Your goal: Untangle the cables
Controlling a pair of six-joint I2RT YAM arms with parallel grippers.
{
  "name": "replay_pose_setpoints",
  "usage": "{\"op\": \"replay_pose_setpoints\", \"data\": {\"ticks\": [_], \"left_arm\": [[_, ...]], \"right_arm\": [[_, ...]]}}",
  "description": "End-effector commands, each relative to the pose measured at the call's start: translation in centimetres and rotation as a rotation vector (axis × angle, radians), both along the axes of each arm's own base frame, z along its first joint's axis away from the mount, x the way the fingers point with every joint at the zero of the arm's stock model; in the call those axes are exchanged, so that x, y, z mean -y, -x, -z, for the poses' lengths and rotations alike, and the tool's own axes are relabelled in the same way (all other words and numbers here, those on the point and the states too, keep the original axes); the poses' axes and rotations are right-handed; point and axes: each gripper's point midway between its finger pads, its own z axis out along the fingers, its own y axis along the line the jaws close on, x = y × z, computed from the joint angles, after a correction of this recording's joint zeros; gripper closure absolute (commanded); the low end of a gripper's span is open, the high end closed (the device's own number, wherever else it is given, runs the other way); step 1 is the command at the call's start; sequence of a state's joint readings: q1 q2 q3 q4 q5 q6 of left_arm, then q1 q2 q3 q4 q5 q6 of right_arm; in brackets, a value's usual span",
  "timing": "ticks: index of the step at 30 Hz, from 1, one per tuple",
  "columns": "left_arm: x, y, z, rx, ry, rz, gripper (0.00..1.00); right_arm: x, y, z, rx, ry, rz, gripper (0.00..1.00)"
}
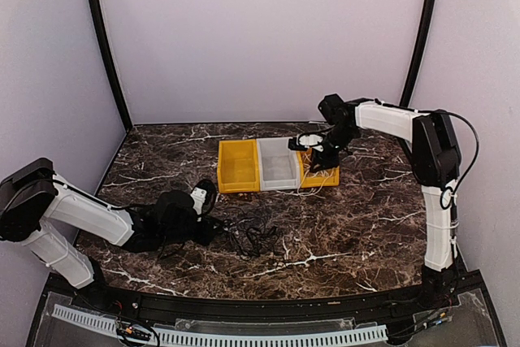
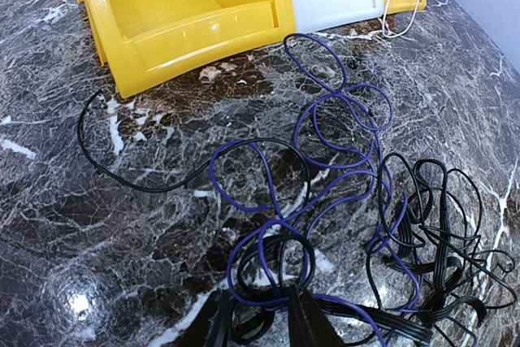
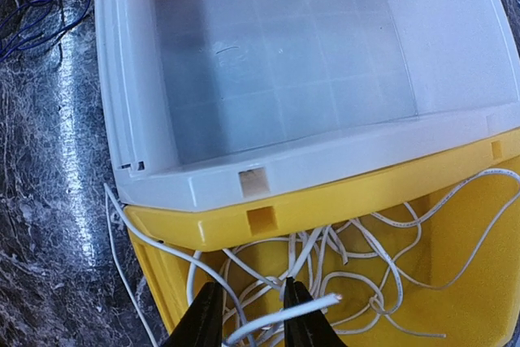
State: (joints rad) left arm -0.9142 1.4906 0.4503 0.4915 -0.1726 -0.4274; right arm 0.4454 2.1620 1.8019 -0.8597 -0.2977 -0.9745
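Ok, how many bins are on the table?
3, in a row: the left yellow bin, empty; the white bin in the middle; the right yellow bin holding the white cable. No others seem hidden.

A dark marble-patterned table (image 1: 366, 233) is shown carrying three open plastic bins, set side by side and touching: a yellow bin (image 1: 238, 166), a white bin (image 1: 279, 162) and a second yellow bin (image 1: 328, 177). Just in front of them, a thin purple cord (image 2: 341, 119) and a thin black cord (image 2: 443, 225) are spread in one tangle directly on the marble.
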Motion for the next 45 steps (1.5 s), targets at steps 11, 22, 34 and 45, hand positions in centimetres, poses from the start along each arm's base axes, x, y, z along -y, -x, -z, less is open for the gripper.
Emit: {"op": "replay_pose_setpoints", "data": {"ticks": [11, 22, 34, 45], "left_arm": [[0.1, 0.1, -0.9, 0.017, 0.003, 0.008, 0.74], [0.3, 0.2, -0.4, 0.002, 0.015, 0.01, 0.73], [0.2, 0.3, -0.1, -0.007, 0.018, 0.005, 0.74], [-0.1, 0.5, -0.1, -0.009, 0.02, -0.004, 0.74]], "right_arm": [[0.8, -2.8, -3.2, 0.116, 0.019, 0.034, 1.0], [3.3, -7.3, -5.0, 0.252, 0.052, 0.188, 1.0], [1.0, -8.7, -2.1, 0.367, 0.189, 0.227, 1.0], [0.7, -8.3, 3.0, 0.288, 0.242, 0.218, 1.0]]}}
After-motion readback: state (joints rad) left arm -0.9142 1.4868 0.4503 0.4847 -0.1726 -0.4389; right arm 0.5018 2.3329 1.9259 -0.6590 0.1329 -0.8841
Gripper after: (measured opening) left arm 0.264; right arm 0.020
